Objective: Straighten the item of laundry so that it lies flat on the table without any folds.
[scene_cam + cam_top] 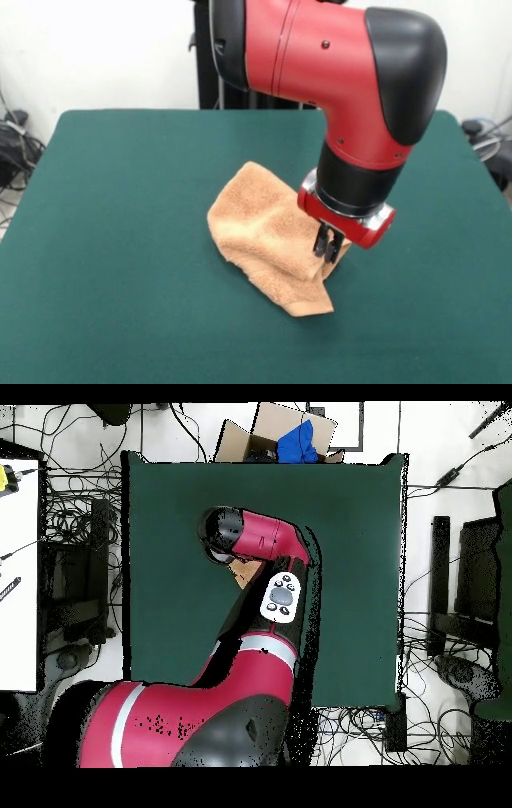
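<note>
Towel (268,236): crumpled and folded, mid-surface (120,240).
Obstruction: overhead, arm (255,544) hides most of towel.
Arm: descends from above.
Gripper (328,244): clenched on towel's right edge.

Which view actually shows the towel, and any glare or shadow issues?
Front view: towel evenly lit, soft shadow under the claw, mild sheen on the red arm. Overhead view: arm covers nearly all the towel, only a sliver shows; table evenly lit.

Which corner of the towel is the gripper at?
The gripper is at the towel's picture-right corner, in the front view; the far corner and the near tip lie untouched on the table.
</note>
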